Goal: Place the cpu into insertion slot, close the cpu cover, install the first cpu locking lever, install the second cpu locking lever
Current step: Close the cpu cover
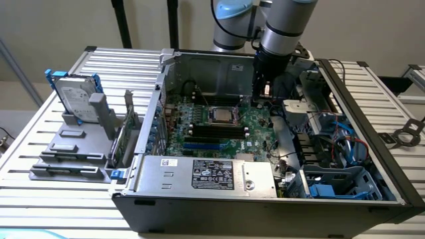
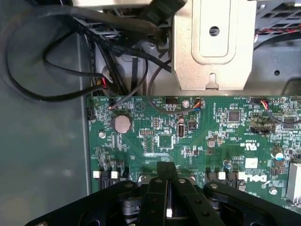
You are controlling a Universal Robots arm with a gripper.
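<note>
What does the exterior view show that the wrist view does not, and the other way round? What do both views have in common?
Exterior view: the open computer case, the square processor socket with silvery metal on it, the hard drive standing at the exterior view's left, and the power supply.
Wrist view: a round coin battery.
Both: the green board and the closed end effector above it.
</note>
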